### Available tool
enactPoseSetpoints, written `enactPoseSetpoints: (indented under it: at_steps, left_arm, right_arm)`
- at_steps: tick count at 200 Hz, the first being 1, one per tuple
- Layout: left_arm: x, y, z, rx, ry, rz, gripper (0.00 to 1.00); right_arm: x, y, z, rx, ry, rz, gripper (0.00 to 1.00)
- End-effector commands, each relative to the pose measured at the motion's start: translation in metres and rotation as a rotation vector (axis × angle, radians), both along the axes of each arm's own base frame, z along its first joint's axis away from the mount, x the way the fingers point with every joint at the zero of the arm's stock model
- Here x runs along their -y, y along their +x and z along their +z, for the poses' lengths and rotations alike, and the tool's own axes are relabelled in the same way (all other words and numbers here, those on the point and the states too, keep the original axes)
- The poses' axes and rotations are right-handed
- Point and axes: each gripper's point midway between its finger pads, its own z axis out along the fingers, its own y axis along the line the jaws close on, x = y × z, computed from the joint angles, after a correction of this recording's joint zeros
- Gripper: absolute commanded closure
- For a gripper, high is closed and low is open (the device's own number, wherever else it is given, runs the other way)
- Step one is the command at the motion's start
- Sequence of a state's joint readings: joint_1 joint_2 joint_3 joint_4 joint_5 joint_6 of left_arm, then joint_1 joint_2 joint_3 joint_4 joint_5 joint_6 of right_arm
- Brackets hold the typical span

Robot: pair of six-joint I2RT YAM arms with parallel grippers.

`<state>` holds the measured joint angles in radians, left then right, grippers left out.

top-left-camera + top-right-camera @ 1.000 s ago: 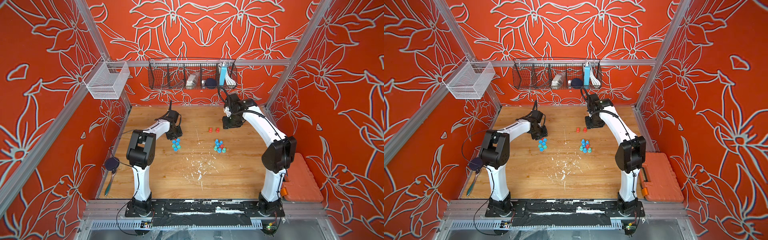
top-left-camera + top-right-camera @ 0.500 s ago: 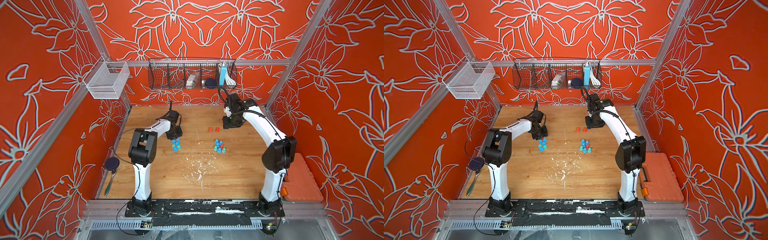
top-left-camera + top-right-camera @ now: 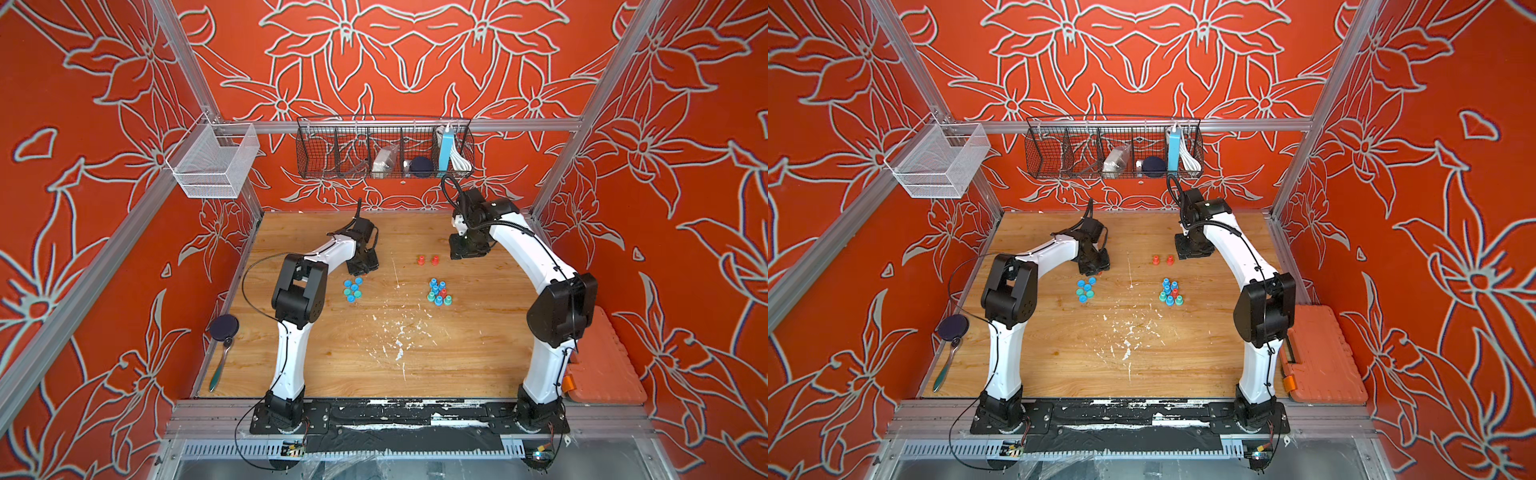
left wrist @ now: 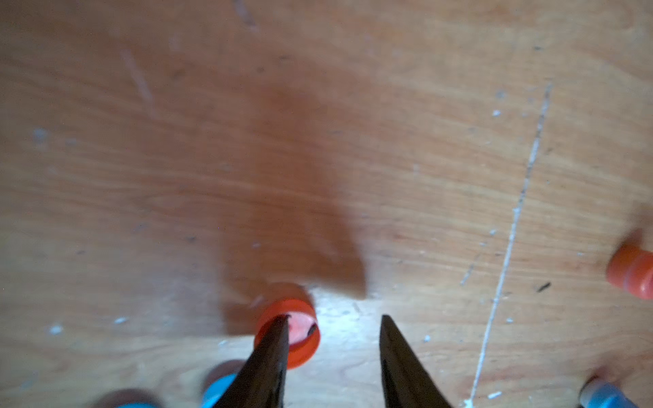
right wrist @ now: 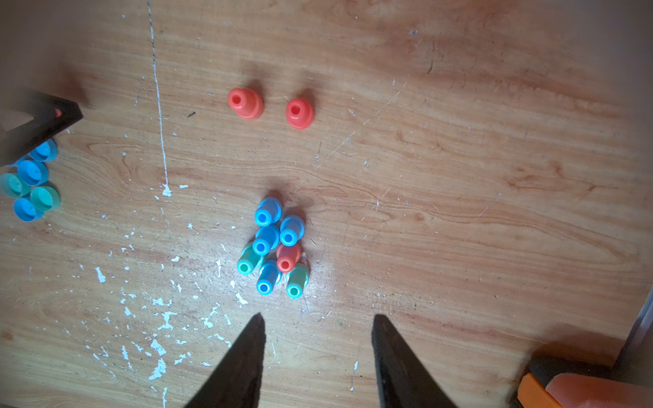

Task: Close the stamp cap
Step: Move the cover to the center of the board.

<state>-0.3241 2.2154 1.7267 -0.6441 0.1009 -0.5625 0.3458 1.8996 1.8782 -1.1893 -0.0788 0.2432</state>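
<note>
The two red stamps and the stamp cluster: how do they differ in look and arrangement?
The two red stamps stand apart, not touching; the stamp cluster is packed tight. The pair is all red; the cluster mixes blue, teal and one red. Both rest on the wooden table.

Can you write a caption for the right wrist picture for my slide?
Right gripper, jaws open, looks down at a cluster of blue, green and red stamps; two red stamps stand apart.

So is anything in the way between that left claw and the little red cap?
Nothing visible does. In the left wrist view the left gripper hangs open right at the red cap, one fingertip overlapping it. A blue cap sits close beside, not between.
</note>
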Motion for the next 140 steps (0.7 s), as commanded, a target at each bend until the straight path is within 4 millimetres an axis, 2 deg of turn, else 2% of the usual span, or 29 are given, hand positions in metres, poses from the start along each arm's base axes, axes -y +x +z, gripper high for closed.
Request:
enactPoseSetpoints:
  at_steps: [1, 26, 50, 80, 122, 140]
  left_arm:
    - [0.031, -0.015, -0.014, -0.077, 0.007, -0.053, 0.56]
    - [0.073, -0.031, -0.012, -0.085, -0.009, -0.114, 0.56]
    - [0.099, -0.059, -0.007, -0.097, -0.009, -0.149, 0.57]
    - [0.104, -0.077, 0.007, -0.08, -0.006, -0.156, 0.57]
    - [0.105, -0.075, 0.023, -0.056, 0.001, -0.17, 0.57]
    - [0.11, -0.075, 0.03, -0.049, -0.016, -0.178, 0.57]
  right_arm:
    - [0.009, -0.009, 0.014, 0.03, 0.0, 0.003, 0.49]
    - [0.012, -0.016, 0.014, 0.033, 0.002, 0.002, 0.49]
    - [0.011, -0.019, 0.012, 0.036, 0.016, 0.002, 0.49]
    - [0.009, -0.023, 0.01, 0.026, 0.033, -0.001, 0.5]
    - [0.007, -0.024, 0.009, 0.021, 0.045, 0.0, 0.5]
    - [0.008, -0.026, 0.003, 0.003, 0.039, 0.002, 0.5]
